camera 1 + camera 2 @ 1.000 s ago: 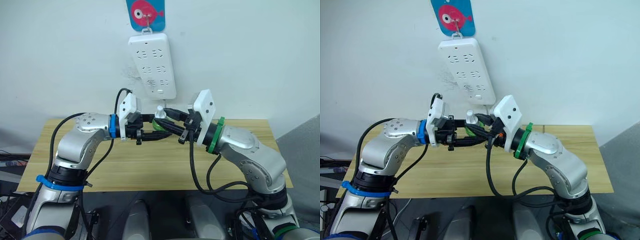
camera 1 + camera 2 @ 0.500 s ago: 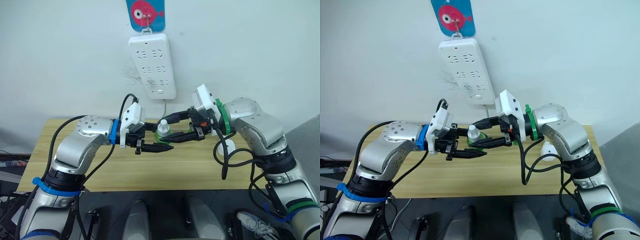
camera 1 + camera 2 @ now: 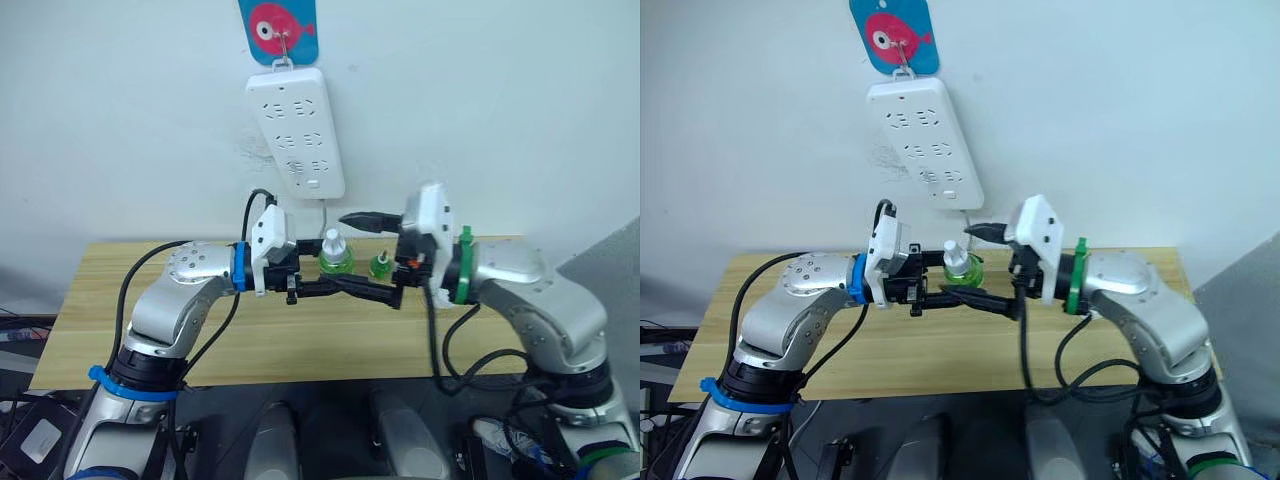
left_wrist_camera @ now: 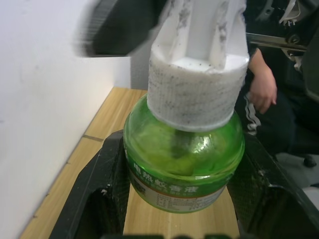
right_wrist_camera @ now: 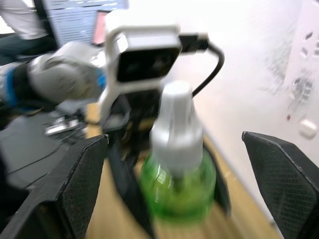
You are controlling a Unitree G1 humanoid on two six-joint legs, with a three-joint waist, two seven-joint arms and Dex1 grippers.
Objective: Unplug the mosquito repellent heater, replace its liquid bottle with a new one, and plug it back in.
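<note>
Left hand point(image 3: 322, 286): black fingers closed on a green glass liquid bottle with white ribbed cap point(image 4: 185, 149), held above the wooden bench point(image 3: 150, 340). Right hand point(image 3: 372, 255): fingers spread wide, empty, either side of that bottle. Second small green bottle point(image 3: 380, 265): just beside the right hand.

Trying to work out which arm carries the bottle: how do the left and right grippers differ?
Grip: the left gripper is shut on the green liquid bottle, its fingers against the bottle's sides; the right gripper is open.
Contact: the left gripper touches the bottle, while the right gripper's fingers stand wide to either side of it, apart from it.
Shared: both face each other across the bottle, above the wooden table.
</note>
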